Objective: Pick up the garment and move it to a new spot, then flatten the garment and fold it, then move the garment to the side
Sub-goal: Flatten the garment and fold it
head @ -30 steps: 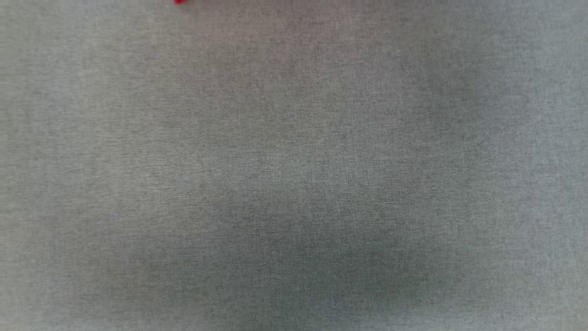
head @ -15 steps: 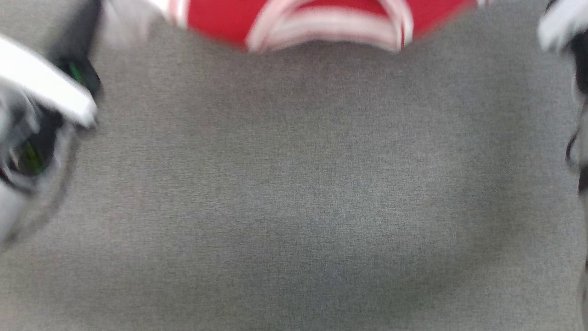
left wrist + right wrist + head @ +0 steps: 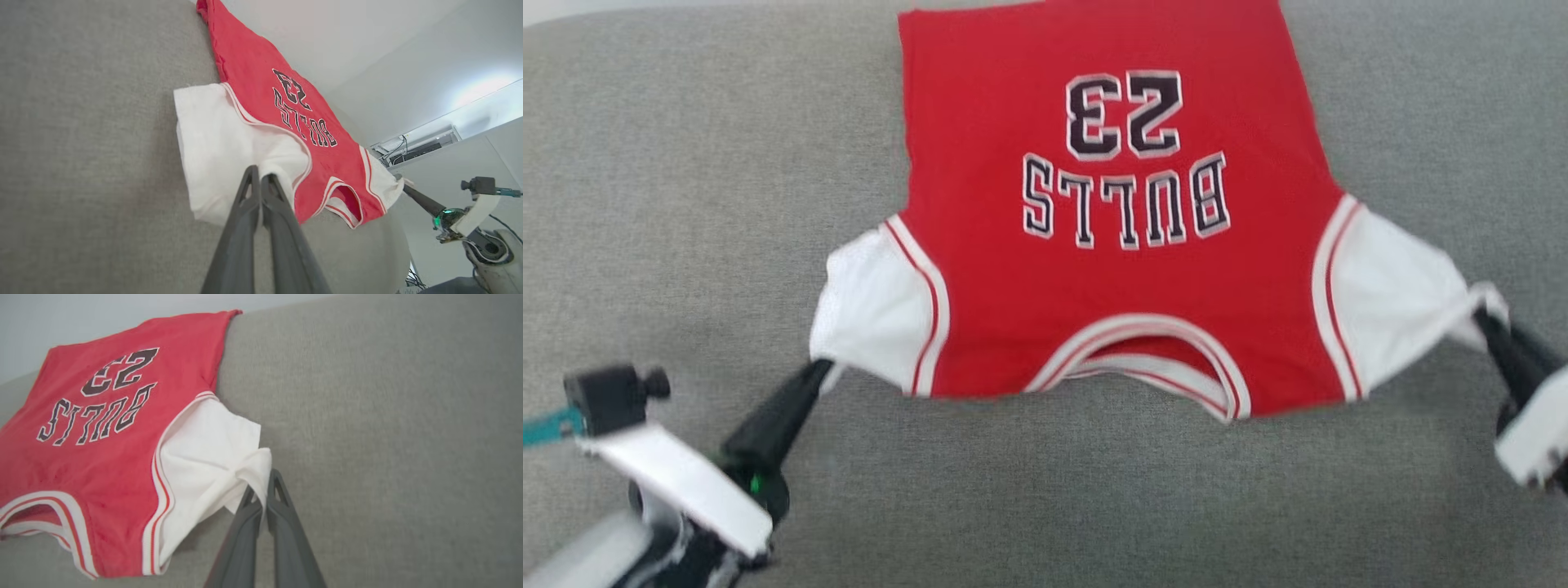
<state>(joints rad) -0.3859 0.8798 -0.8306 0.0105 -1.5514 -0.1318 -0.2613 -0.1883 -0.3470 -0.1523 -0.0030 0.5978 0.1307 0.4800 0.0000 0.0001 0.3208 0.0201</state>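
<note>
The garment (image 3: pixel 1111 245) is a red jersey with white sleeves, lying spread face up on the grey surface, collar toward me and the lettering and 23 upside down. My left gripper (image 3: pixel 818 369) is shut on the corner of the white sleeve at the left. In the left wrist view my left gripper (image 3: pixel 258 173) pinches that sleeve's edge, with the garment (image 3: pixel 261 102) stretching beyond. My right gripper (image 3: pixel 1485 320) is shut on the tip of the other white sleeve. The right wrist view has my right gripper (image 3: pixel 263 482) clamping bunched white cloth of the garment (image 3: pixel 102 428).
A grey fabric surface (image 3: pixel 686 163) runs under everything, with bare room all round the shirt. Its far edge lies just past the hem, against a pale wall (image 3: pixel 81 318). Shelving with cables (image 3: pixel 416 147) stands in the room behind.
The head view showed mostly bare grey fabric before, and now the whole shirt and both grippers have come into it. My grippers have carried the shirt itself down and toward me by its sleeves.
</note>
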